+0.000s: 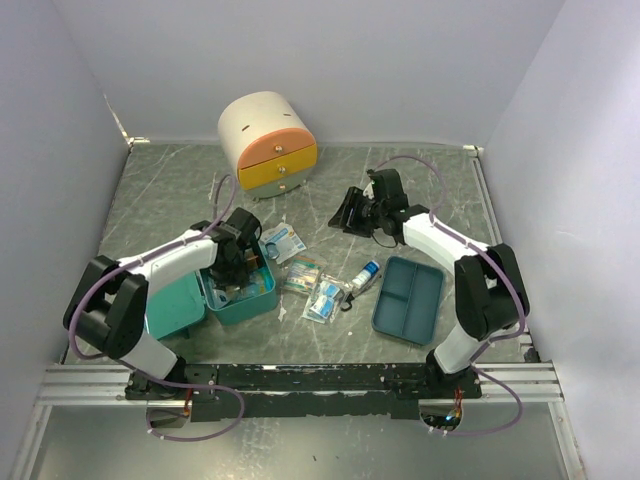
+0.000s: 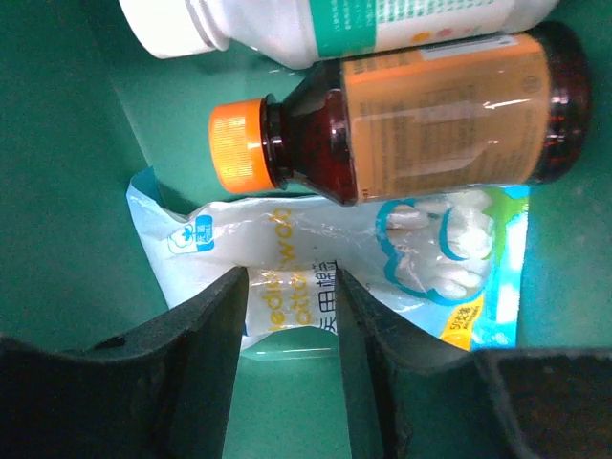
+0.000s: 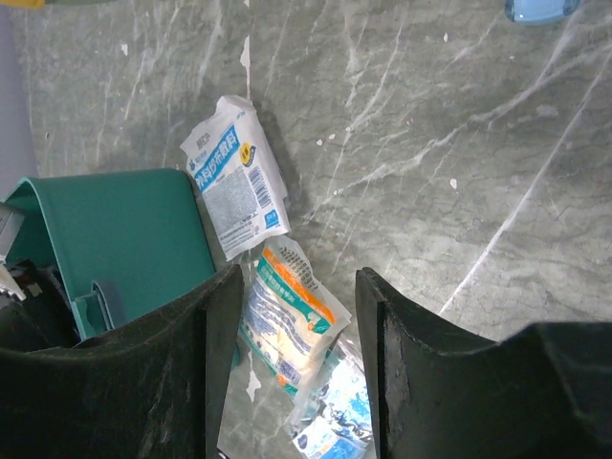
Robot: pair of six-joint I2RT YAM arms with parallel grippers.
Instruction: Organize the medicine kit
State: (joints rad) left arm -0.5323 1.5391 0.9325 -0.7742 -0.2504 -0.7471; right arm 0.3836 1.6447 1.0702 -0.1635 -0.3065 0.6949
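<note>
Marble table point(image 1: 430, 190) | kit point(image 1: 252, 303) open, near left | we log left gripper point(image 2: 292, 277) inside kit, jaws narrowly apart over pouch point(image 2: 411, 239), beside bottles point(image 2: 430, 115) | packets point(image 1: 300, 272) mid-table | tray point(image 1: 408, 298) right | right gripper point(image 3: 298, 277) beyond, jaws half open, empty | cabinet point(image 1: 266, 140) rear

From above, the left end effector point(image 1: 236, 272) covers most of the inside of the medicine kit point(image 1: 252, 302). At the left wrist, the white bottle point(image 2: 316, 24) is cropped at 12 o'clock, and the fingers point(image 2: 206, 363) hide the 6 o'clock edge of the cotton packet point(image 2: 287, 249).
</note>
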